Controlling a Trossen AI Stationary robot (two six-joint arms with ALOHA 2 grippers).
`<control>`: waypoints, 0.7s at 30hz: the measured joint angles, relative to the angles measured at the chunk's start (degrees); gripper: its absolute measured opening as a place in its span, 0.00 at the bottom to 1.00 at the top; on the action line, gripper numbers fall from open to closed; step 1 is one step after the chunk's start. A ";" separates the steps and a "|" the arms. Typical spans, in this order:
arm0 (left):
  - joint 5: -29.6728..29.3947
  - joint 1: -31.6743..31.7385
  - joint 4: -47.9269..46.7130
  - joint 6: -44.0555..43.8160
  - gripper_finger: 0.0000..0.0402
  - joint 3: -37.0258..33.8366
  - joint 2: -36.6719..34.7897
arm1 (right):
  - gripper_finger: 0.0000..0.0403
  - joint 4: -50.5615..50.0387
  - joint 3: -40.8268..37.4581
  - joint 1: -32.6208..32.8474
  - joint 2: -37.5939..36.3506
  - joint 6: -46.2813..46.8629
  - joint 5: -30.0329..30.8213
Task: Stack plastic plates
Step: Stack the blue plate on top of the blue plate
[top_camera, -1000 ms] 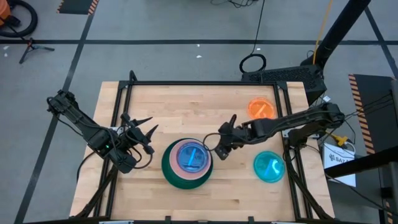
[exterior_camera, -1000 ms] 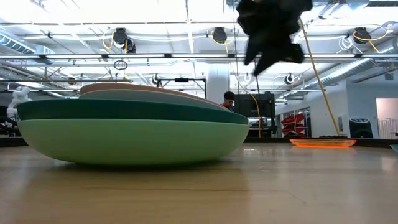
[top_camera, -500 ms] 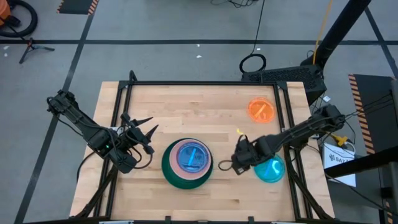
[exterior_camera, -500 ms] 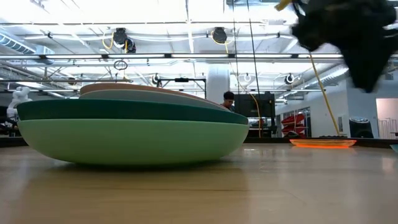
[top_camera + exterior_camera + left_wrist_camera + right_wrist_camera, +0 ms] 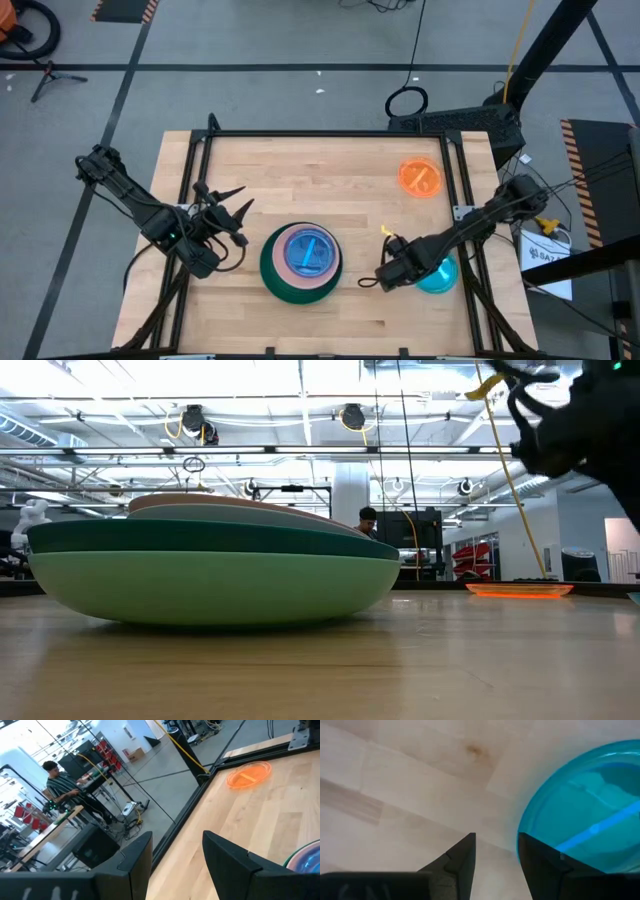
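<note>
A stack of plastic plates (image 5: 301, 262) stands mid-table toward the near edge, light green at the bottom, dark green above it, and a translucent blue one on top. From table height the stack (image 5: 210, 565) looks like a broad green mound. A bright orange plate (image 5: 420, 177) lies flat at the far right. A second translucent blue plate (image 5: 440, 274) lies flat at the near right. My right gripper (image 5: 385, 275) hangs open, pointing down, above that plate's left rim (image 5: 526, 832). One finger stands over the rim and the other over bare wood. My left gripper (image 5: 235, 215) waits open, left of the stack.
A black frame (image 5: 330, 133) runs along the table's edges. Bare wood (image 5: 320, 190) lies between the stack and the orange plate. A person (image 5: 60, 782) stands at a desk in the room beyond the table.
My right gripper has gone from beside the stack's right rim toward the table's right and near edges. It has sunk and tipped to point down, and now hangs over the blue plate's left rim. Nothing else has moved.
</note>
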 joint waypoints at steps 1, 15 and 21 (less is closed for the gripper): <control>-0.02 0.00 0.00 -0.03 0.45 0.00 0.02 | 0.35 0.17 0.00 0.00 0.81 -0.01 -0.53; -0.14 0.00 0.00 0.83 0.45 0.00 0.02 | 0.35 -0.68 0.02 -0.24 10.14 -1.66 -5.22; -0.20 0.00 0.07 2.13 0.45 0.00 0.00 | 0.35 -0.40 0.17 -0.33 11.78 -4.48 -7.10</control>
